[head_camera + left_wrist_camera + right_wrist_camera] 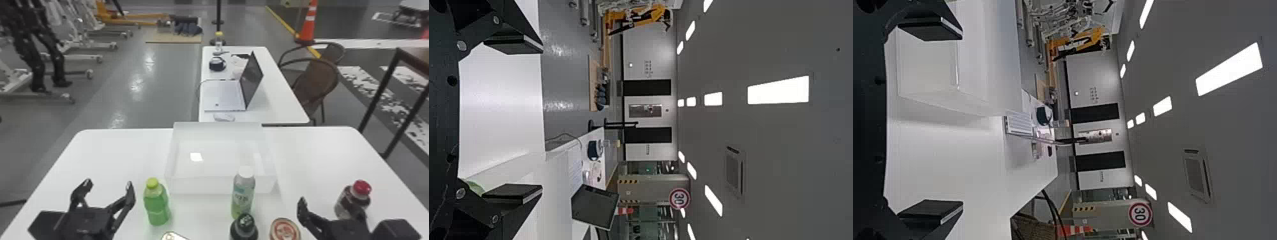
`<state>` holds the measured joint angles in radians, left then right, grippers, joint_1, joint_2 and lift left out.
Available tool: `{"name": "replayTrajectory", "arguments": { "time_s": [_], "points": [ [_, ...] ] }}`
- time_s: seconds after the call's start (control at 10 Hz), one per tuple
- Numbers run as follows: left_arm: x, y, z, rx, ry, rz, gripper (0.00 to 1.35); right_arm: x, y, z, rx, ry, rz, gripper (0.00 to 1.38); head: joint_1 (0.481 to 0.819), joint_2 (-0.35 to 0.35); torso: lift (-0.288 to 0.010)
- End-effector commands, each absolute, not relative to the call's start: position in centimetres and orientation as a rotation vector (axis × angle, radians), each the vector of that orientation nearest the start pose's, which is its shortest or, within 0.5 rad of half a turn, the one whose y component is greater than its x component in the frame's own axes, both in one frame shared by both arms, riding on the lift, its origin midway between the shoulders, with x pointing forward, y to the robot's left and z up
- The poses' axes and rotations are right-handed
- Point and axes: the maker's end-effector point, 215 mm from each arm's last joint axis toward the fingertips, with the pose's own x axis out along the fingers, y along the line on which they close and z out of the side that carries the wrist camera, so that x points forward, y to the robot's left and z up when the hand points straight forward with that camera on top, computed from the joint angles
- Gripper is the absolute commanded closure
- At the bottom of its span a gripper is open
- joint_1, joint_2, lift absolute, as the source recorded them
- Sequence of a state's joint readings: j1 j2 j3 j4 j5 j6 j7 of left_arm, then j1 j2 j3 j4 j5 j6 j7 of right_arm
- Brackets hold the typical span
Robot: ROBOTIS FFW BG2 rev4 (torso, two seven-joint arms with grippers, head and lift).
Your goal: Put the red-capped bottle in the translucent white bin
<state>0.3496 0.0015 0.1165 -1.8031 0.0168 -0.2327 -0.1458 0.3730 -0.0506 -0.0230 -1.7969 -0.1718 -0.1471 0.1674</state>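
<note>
In the head view, the red-capped bottle point(346, 204) stands on the bench point(319, 150) at the lower right of the frame, outside the bin point(220, 185) and partly hidden by the right hand point(328, 207). That hand comes in at the lower right; whether it touches the bottle I cannot tell. The bin sits at the middle of the frame, its far edge by the bench's far edge. At the lower left is the left hand point(108, 184), its two fingers spread wide, with the green bottle point(156, 204) upright just beside it. The white-capped bottle point(243, 194) stands at lower centre, in front of the bin, with the black-capped bottle point(244, 229) below it and a round lid point(285, 230) to the right of that, both cut by the bottom edge. Upper centre, a far table carries an open laptop point(225, 95); a chair point(319, 79) and an orange cone point(309, 25) are at upper right.

In the left wrist view, the left hand point(541, 118) is wide, the bench seen through the gap and a sliver of the green bottle beside one finger.

In the right wrist view, the right hand point(962, 120) is wide too; the bin fills part of its gap, close by one finger, with the bench next to it.
</note>
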Motion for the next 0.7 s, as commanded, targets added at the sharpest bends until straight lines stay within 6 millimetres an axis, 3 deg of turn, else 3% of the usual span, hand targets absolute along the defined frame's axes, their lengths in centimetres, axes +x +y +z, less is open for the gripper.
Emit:
{"name": "replayTrajectory", "arguments": {
  "time_s": [0.0, 0.6],
  "points": [
    [48.10, 26.31, -33.04, 0.036, -0.116, -0.035, 0.29, 47.47, -22.16, -36.73, 0.114, -0.011, 0.139, 0.10, 0.549, 0.000, -0.100],
    [47.99, 26.40, -32.93, 0.037, -0.130, -0.033, 0.29, 47.68, -21.94, -36.91, 0.146, -0.005, 0.163, 0.10, 0.549, 0.000, -0.100]
  ]
}}
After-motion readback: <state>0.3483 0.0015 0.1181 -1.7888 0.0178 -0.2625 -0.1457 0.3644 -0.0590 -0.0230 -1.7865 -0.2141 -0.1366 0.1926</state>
